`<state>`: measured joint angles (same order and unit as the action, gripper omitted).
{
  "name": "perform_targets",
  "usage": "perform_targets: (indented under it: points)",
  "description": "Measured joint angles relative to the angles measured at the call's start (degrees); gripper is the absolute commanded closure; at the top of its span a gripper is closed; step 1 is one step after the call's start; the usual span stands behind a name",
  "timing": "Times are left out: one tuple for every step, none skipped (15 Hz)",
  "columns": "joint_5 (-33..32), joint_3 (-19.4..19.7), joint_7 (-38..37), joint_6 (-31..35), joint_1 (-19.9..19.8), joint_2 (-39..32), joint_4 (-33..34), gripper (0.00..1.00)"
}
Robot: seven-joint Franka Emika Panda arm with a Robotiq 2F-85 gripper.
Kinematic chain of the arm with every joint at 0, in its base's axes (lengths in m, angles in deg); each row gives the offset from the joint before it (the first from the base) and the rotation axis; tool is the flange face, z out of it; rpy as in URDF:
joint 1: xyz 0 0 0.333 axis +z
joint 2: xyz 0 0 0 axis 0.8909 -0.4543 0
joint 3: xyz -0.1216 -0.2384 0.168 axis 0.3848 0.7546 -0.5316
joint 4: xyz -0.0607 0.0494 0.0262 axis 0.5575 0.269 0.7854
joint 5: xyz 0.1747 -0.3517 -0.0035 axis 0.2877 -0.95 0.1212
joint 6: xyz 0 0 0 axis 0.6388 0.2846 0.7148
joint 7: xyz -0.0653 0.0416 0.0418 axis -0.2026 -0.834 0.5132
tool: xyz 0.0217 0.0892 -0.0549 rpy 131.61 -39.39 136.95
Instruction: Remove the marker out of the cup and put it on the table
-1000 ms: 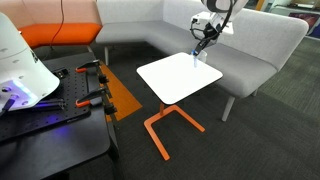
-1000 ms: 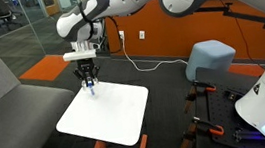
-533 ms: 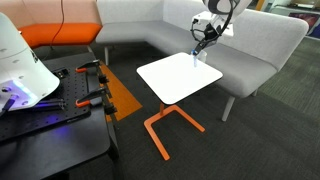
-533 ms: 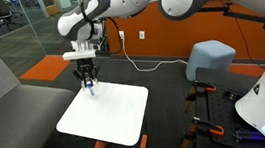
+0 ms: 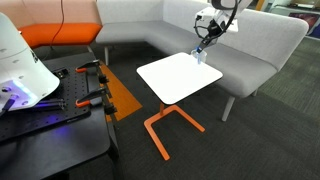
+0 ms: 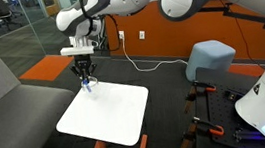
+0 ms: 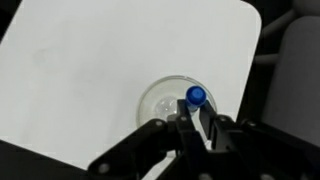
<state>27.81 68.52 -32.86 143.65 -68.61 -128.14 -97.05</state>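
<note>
In the wrist view my gripper (image 7: 190,118) is shut on the blue marker (image 7: 195,96), whose round end faces the camera. The clear cup (image 7: 162,100) stands just below it near the far corner of the white table (image 7: 90,60). The marker hangs over the cup's mouth; its tip is still inside. In both exterior views the gripper (image 5: 203,46) (image 6: 84,75) hovers over the far corner of the table (image 5: 170,80) (image 6: 107,112), with the marker (image 5: 199,55) (image 6: 87,85) pointing down. The cup is faint but can be made out there.
A grey sofa (image 5: 250,50) wraps behind the table. A black workbench with tools (image 5: 50,110) stands to one side. The table's orange frame (image 5: 165,125) reaches the floor. A light blue stool (image 6: 211,60) is near an orange wall.
The gripper has risen slightly above the table corner, taking the marker up with it. The cup and table have stayed in place.
</note>
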Motion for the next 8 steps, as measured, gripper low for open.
perform_targets:
  points:
    - [0.0, 0.0, 0.0, 0.0, 0.0, 0.2, 0.5, 0.95]
    - [0.0, 0.0, 0.0, 0.0, -0.1, 0.6, 0.9, 0.95]
    - [-0.2, 0.0, 0.0, -0.2, 0.0, 1.1, 1.1, 0.95]
    - [-0.5, 0.1, 0.0, -0.7, 0.1, 1.9, 1.1, 0.95]
    - [-0.7, 0.1, 0.2, -1.6, 0.3, 2.7, 1.1, 0.95]
    - [-1.1, 0.1, 0.3, -2.6, 0.6, 3.7, 1.0, 0.95]
    - [-1.5, 0.1, 0.3, -3.3, 1.0, 4.8, 0.6, 0.95]
    - [-2.4, 0.3, 0.2, -4.4, 1.6, 6.0, 0.1, 0.95]
